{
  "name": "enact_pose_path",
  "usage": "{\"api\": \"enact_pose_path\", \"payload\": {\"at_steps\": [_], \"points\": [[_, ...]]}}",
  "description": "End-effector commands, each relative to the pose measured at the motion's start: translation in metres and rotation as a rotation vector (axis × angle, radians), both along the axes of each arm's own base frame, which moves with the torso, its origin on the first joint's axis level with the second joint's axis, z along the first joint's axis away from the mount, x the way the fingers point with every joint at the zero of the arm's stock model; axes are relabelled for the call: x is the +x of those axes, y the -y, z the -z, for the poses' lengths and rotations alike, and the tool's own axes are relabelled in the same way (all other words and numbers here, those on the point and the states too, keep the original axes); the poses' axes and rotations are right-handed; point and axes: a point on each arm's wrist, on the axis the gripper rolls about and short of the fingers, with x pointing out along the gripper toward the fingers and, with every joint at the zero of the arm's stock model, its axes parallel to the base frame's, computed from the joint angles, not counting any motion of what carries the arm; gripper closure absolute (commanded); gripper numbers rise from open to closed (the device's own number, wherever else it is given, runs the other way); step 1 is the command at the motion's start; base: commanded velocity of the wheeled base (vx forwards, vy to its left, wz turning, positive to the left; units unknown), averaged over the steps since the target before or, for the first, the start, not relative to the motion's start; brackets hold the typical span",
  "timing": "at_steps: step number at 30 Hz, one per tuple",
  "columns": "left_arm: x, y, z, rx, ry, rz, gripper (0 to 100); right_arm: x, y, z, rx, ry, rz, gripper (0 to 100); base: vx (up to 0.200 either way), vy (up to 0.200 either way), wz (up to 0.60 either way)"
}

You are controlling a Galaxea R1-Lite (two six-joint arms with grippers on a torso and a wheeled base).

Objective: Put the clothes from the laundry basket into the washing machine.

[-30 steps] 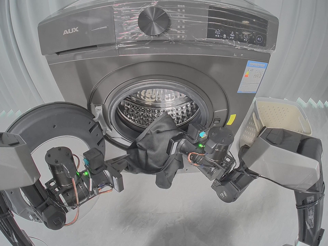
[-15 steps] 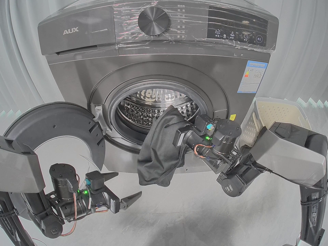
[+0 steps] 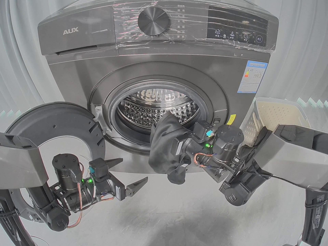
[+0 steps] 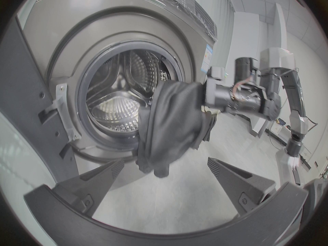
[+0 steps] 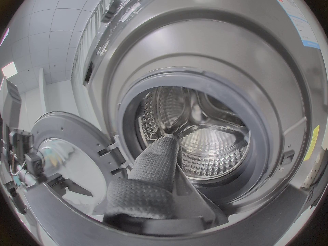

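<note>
A dark grey garment point(image 3: 165, 144) hangs at the lower lip of the washing machine's open drum point(image 3: 153, 105), its top edge just over the rim. My right gripper point(image 3: 175, 147) is shut on it from the right, fingers buried in the cloth. In the right wrist view the fabric point(image 5: 153, 175) drapes over that gripper point(image 5: 164, 161) in front of the drum point(image 5: 205, 144). My left gripper point(image 3: 134, 169) stands open low at the left, apart from the garment, holding nothing. From the left wrist the open gripper point(image 4: 164, 160) faces the hanging garment point(image 4: 171, 120).
The round machine door point(image 3: 51, 123) is swung open to the left, just behind my left arm. A cream laundry basket point(image 3: 283, 115) stands upright beside the machine's right side, behind my right arm. Grey floor point(image 3: 177, 216) lies in front.
My left gripper came away from the garment's lower edge, dropped down a little, and now stands open. My right gripper kept the garment nearly in place at the drum's mouth.
</note>
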Motion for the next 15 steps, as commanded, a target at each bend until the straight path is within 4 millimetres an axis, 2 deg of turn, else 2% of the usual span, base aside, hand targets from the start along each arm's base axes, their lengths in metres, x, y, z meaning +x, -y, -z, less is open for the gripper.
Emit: {"api": "enact_pose_path", "payload": {"at_steps": [1, 11, 15], "points": [[0.018, 0.01, -0.002, -0.03, 0.034, -0.008, 0, -0.026, -0.012, -0.009, 0.001, 0.0, -0.064, 100, 0.0, 0.0, 0.0], [0.047, 0.026, 0.021, -0.025, 0.027, -0.004, 0, -0.038, -0.02, -0.01, -0.003, -0.003, -0.1, 100, 0.0, 0.0, 0.0], [0.06, 0.032, 0.024, -0.037, 0.049, -0.005, 0, -0.044, -0.023, -0.008, -0.007, -0.009, -0.117, 100, 0.0, 0.0, 0.0]]}}
